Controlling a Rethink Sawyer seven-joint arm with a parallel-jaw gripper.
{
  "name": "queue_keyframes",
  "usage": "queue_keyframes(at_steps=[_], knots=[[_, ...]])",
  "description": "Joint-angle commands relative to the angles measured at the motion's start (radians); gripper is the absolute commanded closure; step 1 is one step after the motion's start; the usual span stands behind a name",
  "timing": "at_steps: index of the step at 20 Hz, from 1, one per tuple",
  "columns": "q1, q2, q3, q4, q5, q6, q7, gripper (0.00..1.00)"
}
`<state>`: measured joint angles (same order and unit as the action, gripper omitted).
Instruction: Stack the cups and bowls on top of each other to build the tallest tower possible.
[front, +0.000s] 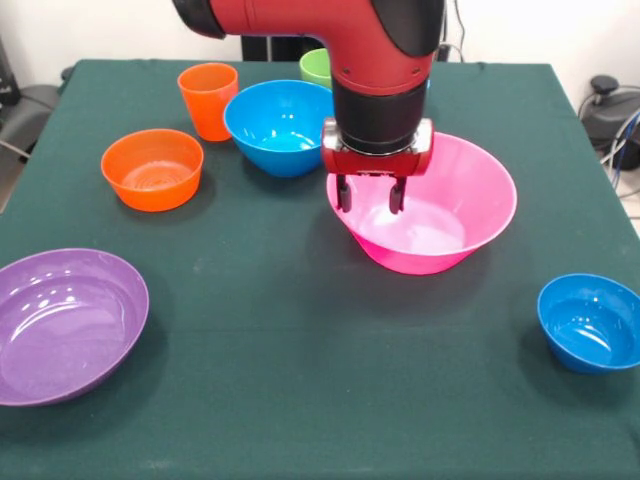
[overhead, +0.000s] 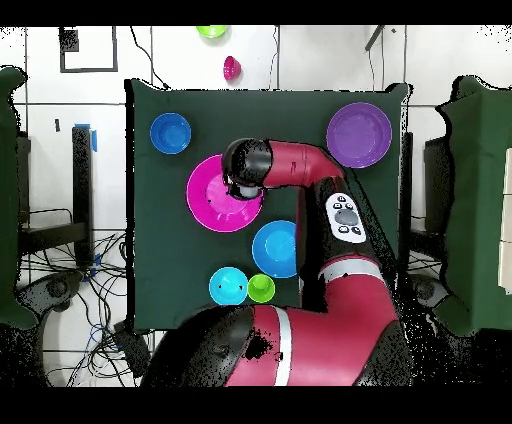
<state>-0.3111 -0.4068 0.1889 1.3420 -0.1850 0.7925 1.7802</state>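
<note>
My gripper (front: 370, 197) is open with nothing between its fingers, and it hangs over the inside of the huge pink bowl (front: 470, 190) at the table's middle. From overhead the arm's wrist covers the gripper above the pink bowl (overhead: 210, 205). A large blue bowl (front: 280, 125) stands behind and to the left, beside an upright orange cup (front: 208, 98). Further left is an orange bowl (front: 153, 168). A light green cup (front: 316, 66) peeks out behind the arm. The purple bowl (front: 65, 325) lies at the front left, and a small blue bowl (front: 590, 322) at the front right.
The overhead view shows another small blue bowl (overhead: 228, 286) beside the green cup (overhead: 261, 288), close to the robot's base. Off the table, on the floor, lie a green thing (overhead: 211, 31) and a small pink-red thing (overhead: 231, 68). The dark green cloth (front: 300, 380) covers the table.
</note>
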Motion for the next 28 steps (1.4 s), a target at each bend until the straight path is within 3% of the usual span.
queue_keyframes(at_steps=[1,11,14,20,24,28], knots=[[-0.028,0.032,0.106,-0.04,-0.039,0.058,-0.152,0.0],[-0.042,0.059,0.125,-0.047,-0.06,0.02,-0.145,0.0],[-0.032,0.005,0.116,-0.027,-0.046,0.083,-0.131,0.0],[0.026,-0.194,0.057,0.013,-0.033,0.273,-0.078,0.0],[0.03,-0.225,0.054,0.019,-0.032,0.315,-0.067,0.0],[0.011,-0.209,0.075,0.042,-0.024,0.272,-0.065,0.0]])
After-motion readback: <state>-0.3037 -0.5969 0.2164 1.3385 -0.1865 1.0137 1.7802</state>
